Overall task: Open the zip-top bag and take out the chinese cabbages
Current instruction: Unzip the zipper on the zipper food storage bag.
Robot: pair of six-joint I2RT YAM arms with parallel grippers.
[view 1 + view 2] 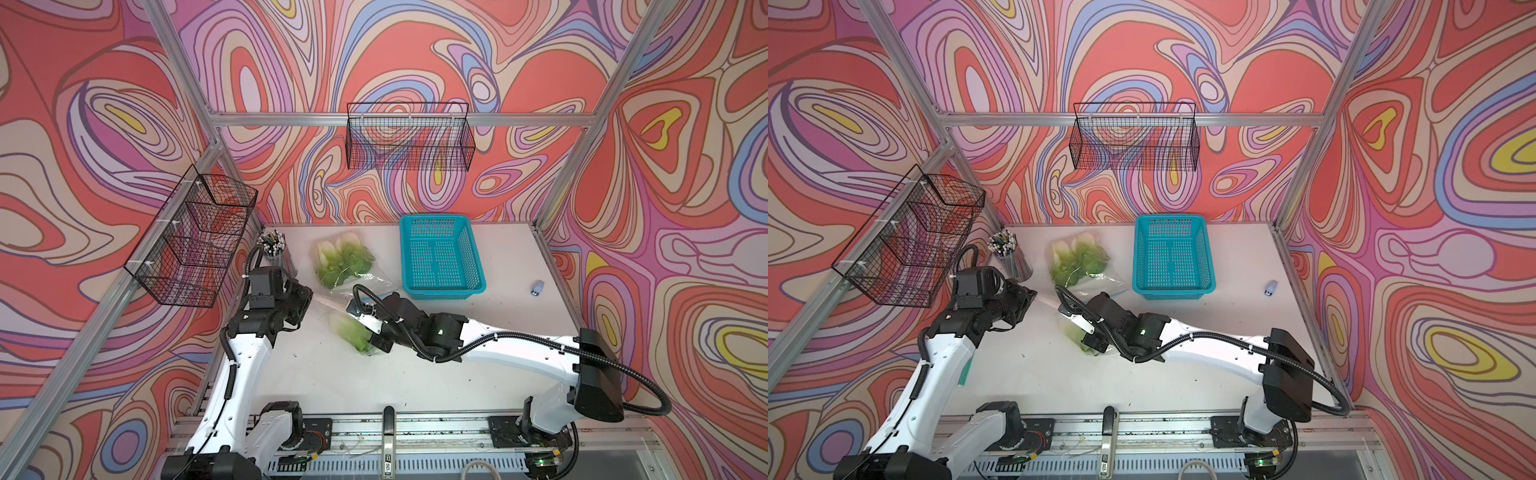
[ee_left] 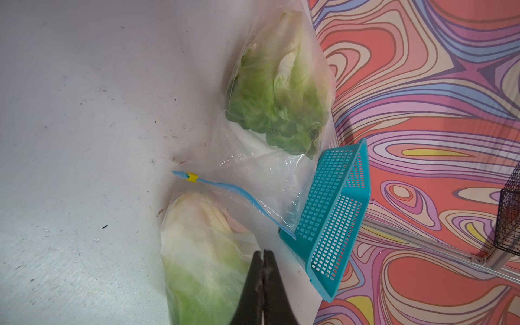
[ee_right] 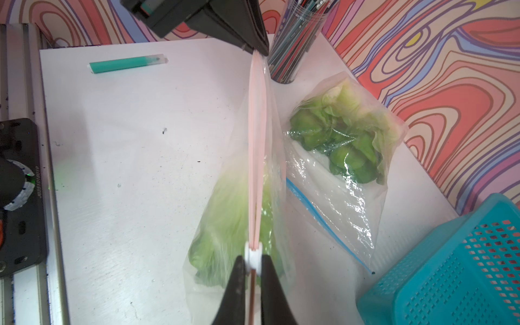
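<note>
Your left fingers pinch the pink strip of the zip-top bag; right fingers clamp its white slider, near the teal basket.

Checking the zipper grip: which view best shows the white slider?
The right wrist view: the white slider sits on the pink zip strip between the fingers of the right gripper. In both top views it cannot be made out. The left wrist view misses it, showing only another bag's yellow slider.
</note>
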